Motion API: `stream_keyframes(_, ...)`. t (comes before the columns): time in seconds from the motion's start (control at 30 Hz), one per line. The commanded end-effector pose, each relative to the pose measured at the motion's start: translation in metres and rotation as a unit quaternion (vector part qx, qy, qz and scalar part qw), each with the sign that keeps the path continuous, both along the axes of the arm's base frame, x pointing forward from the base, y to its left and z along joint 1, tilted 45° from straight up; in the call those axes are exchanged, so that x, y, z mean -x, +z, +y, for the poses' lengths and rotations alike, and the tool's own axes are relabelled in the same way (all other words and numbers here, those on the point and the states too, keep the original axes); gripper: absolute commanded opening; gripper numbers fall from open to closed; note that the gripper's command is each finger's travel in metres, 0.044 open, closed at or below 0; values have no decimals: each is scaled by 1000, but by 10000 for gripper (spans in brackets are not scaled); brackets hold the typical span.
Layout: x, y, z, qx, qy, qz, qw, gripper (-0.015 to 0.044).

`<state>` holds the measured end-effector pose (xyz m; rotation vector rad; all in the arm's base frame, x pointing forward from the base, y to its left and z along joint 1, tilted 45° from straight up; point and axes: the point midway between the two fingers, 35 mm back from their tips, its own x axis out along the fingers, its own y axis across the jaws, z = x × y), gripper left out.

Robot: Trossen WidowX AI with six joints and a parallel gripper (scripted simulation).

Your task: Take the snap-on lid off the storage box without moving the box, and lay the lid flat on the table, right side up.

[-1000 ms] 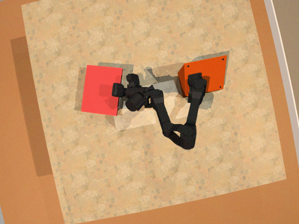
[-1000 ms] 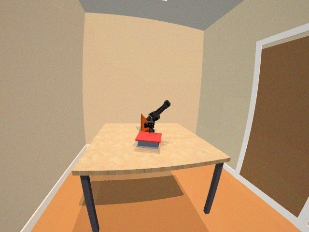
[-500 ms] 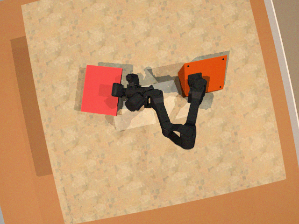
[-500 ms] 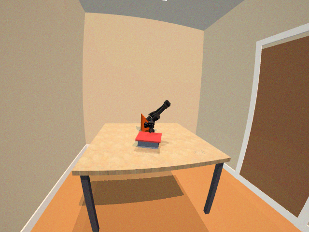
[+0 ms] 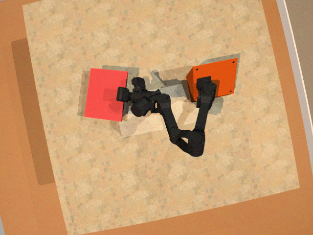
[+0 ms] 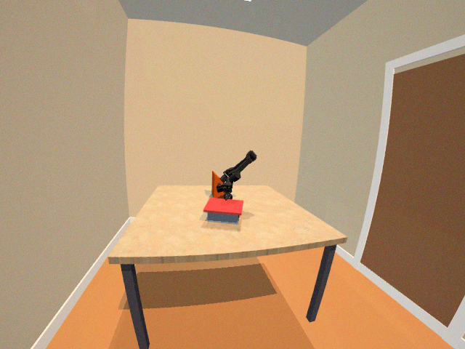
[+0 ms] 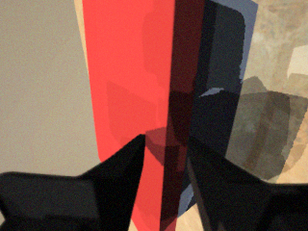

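Observation:
The red lid (image 5: 103, 93) (image 6: 224, 206) (image 7: 130, 58) lies right side up over the blue-grey storage box (image 6: 223, 217) (image 7: 221, 53), which stands on the table. From above, the lid hides the box. I cannot tell whether there is a gap between lid and box. My gripper (image 5: 123, 94) (image 6: 227, 198) (image 7: 166, 138) is shut on the edge of the lid nearest the arm. In the wrist view one finger is on the lid's top side and the other on the side towards the box. The exact contact is partly hidden.
An orange panel (image 5: 225, 73) (image 6: 216, 187) with small black dots stands slanted beside the arm's base. The arm reaches from there to the lid. The tabletop (image 5: 156, 182) (image 6: 285, 225) carries pale patches and shadows between the box and the panel. Its edges show all around.

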<state>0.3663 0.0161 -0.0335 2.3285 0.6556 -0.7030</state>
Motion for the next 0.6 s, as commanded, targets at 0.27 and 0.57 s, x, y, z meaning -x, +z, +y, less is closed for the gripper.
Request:
stream_keyframes(0.27,-1,8,-8,0,1,0,1000,0)
stream_keyframes(0.57,-3,16,-17,1,1,0,1000,0)
